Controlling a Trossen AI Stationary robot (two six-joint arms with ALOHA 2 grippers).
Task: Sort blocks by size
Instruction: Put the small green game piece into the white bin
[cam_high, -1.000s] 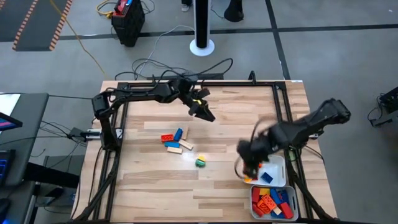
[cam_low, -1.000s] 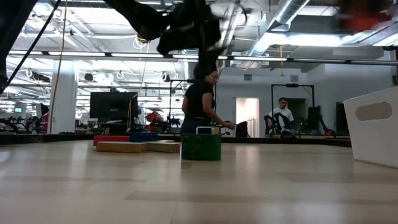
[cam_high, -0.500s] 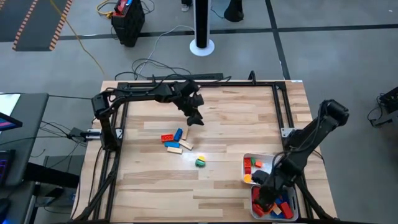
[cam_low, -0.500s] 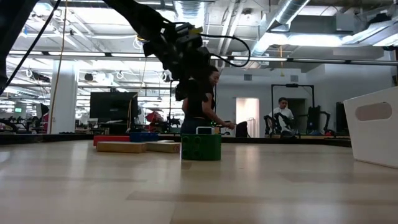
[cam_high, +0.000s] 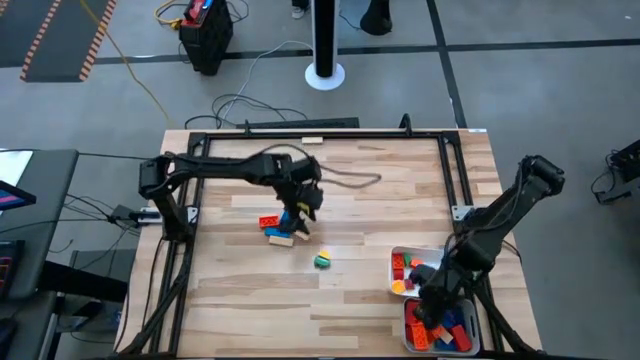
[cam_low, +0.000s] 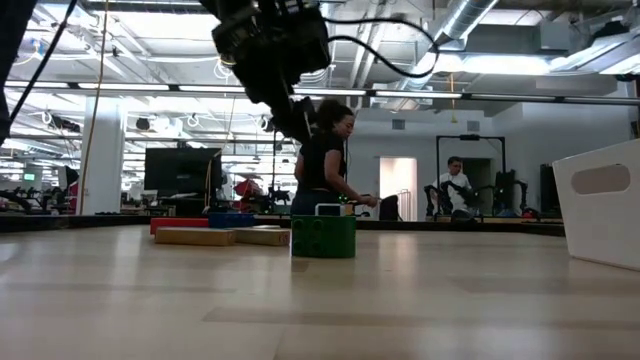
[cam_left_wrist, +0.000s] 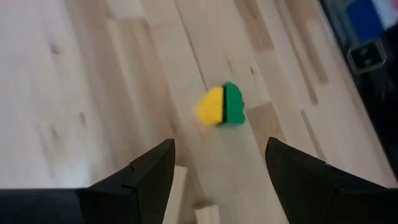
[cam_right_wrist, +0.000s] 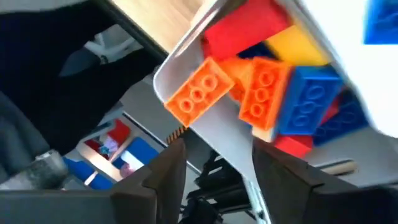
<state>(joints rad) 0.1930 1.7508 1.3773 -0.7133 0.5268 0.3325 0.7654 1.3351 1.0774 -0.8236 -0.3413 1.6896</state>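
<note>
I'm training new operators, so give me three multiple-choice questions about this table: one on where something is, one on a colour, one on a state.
1. Where is the left gripper?
A. Above the loose blocks at mid-table
B. Over the trays
C. Off the table

2. What colours is the lone block lying apart from the cluster?
A. Red and blue
B. Yellow and green
C. Orange only

3. How are the right gripper's fingers?
A. Shut on a block
B. Open, holding nothing
C. Out of view

Answers: 1 A, it hangs over the cluster in the high view. 2 B, seen in the left wrist view. 3 B, the right wrist view shows them apart over the full tray.
</note>
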